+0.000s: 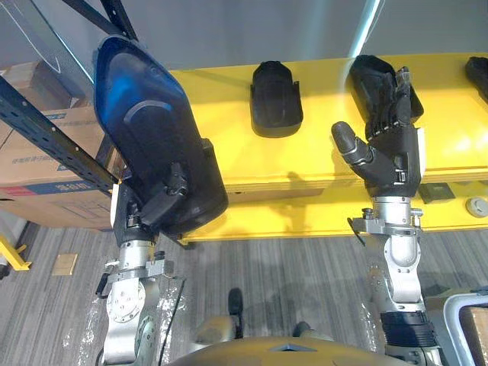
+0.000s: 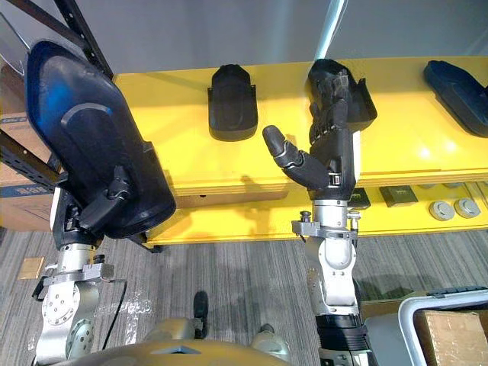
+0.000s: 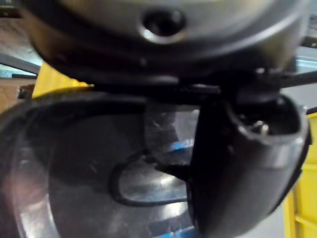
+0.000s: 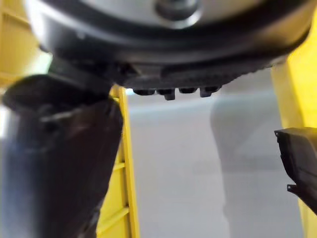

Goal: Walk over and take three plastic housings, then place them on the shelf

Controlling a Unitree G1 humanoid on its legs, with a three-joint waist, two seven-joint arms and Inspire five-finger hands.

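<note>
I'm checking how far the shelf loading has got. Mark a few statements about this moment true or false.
1. The left hand is curled round a large black housing. True.
2. The right hand grips a housing too. False: its fingers are straight and it holds nothing.
3. The yellow shelf bears no housings. False: three lie on it, a middle housing, a housing behind the right hand and a far-right housing.
4. A cardboard box sits to the robot's left. True.
</note>
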